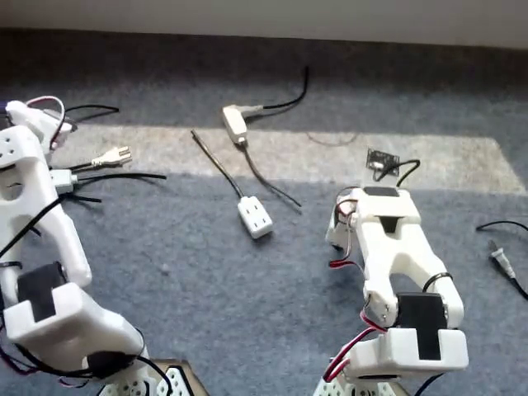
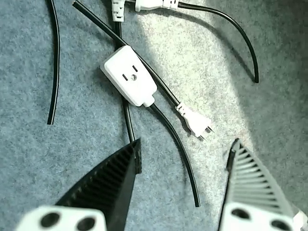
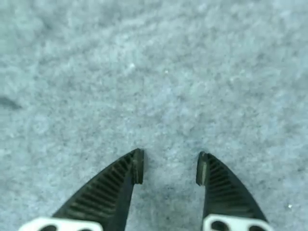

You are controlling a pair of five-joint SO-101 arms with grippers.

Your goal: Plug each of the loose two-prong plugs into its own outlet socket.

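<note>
My left gripper [image 2: 185, 156] is open and hangs over the carpet, just short of a white two-prong plug [image 2: 197, 124] on a black cord. A white outlet socket [image 2: 129, 76] lies a little beyond that plug, its cord running under it. Another white plug [image 2: 151, 5] lies farther off. In the high view this plug [image 1: 111, 155] and socket [image 1: 62, 179] sit at the far left beside the left arm [image 1: 29, 190]. My right gripper [image 3: 169, 168] is open above bare carpet, with nothing between its fingers. The right arm [image 1: 392, 239] stands right of centre.
A second white outlet socket [image 1: 255, 215] lies mid-carpet on a black cord. A third white one [image 1: 235, 122] sits farther back. Another plug [image 1: 501, 262] rests at the right edge. A small black piece [image 1: 382, 160] lies behind the right arm. Loose black cords [image 2: 54, 62] cross the carpet.
</note>
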